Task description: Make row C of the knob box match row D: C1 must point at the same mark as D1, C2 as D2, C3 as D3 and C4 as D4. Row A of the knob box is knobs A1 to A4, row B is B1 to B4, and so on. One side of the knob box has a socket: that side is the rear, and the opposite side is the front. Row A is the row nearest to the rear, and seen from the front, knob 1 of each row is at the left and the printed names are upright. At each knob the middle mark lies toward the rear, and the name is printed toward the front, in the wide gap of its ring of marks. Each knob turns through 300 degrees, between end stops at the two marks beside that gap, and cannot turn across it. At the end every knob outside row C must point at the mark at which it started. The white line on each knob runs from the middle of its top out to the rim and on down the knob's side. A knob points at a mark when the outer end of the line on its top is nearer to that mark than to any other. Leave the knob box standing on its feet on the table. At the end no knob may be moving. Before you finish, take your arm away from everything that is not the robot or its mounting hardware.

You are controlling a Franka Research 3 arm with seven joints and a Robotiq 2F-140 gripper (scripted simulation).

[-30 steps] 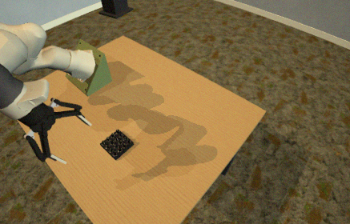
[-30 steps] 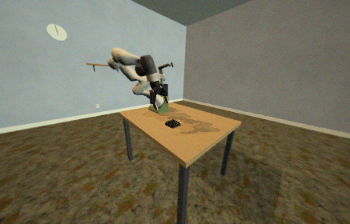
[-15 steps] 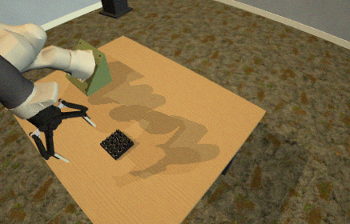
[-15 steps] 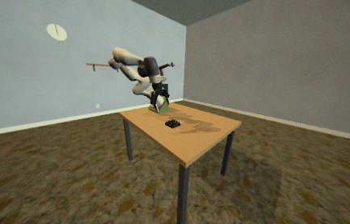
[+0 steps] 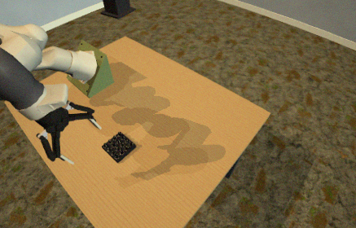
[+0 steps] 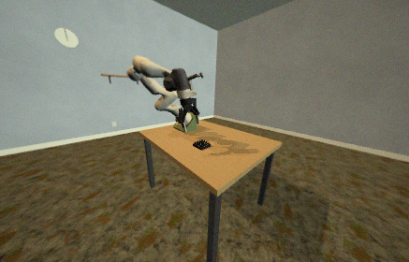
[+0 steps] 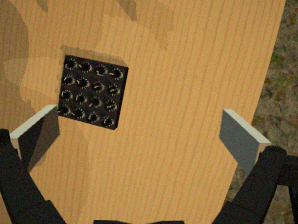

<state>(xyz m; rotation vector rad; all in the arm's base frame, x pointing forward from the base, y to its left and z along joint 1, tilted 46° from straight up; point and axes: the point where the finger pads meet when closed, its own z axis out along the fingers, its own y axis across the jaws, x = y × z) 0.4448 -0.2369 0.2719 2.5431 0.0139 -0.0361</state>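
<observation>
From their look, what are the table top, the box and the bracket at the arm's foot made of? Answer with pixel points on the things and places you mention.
Table top (image 5: 220,106) (image 6: 234,159) (image 7: 170,165): wood or wood-effect laminate, matt; fine parallel grain.
Box (image 5: 120,147) (image 6: 201,145) (image 7: 91,91): probably dark plastic, though painted metal is possible; uniformly black.
Bracket (image 5: 103,79) (image 6: 192,125): perhaps painted metal; flat, even green faces.

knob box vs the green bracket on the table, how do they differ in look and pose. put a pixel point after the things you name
The knob box (image 5: 119,147) (image 6: 201,145) (image 7: 93,92) is black, the green bracket (image 5: 103,77) (image 6: 192,125) green. The knob box lies low and flat; the green bracket stands up with a sloping side. Both rest on the table (image 5: 220,110) (image 6: 248,140) (image 7: 175,165).
</observation>
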